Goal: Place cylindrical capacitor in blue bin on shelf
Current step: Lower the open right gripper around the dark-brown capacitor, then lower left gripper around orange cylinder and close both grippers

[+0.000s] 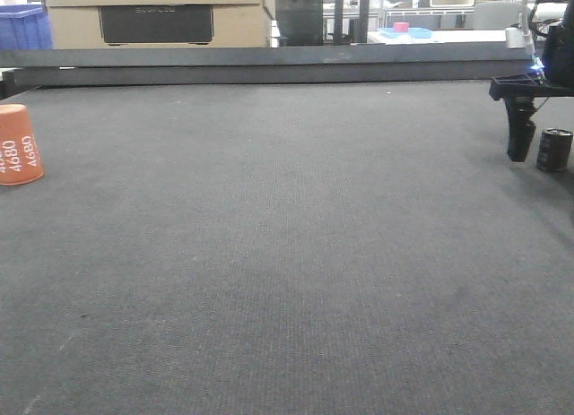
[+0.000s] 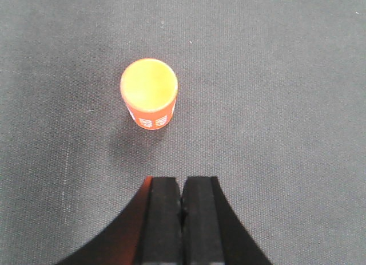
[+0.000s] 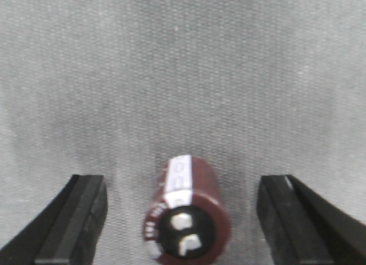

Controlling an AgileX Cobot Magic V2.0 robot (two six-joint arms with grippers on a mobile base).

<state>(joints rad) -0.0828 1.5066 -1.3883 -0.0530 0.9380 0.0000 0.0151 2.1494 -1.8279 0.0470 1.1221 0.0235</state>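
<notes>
A dark grey, finely textured tabletop [image 1: 269, 272] carries two things; a short orange cylinder [image 2: 148, 93] with a yellow top and white print stands upright just ahead of the pressed-together jaws of the left gripper [image 2: 182, 188]; a stubby dark brown cylindrical capacitor [image 3: 186, 210] with a pale stripe stands between the spread jaws of the right gripper [image 3: 182, 185], touching neither.

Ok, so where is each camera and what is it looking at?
Front view: sits low, facing forward across the table; one of the right fingers shows beside the capacitor.
Left wrist: looks down at the orange cylinder; the shut left fingers show.
Right wrist: looks down at the capacitor between the open right fingers.
Shared: front and right wrist both see the capacitor.
</notes>
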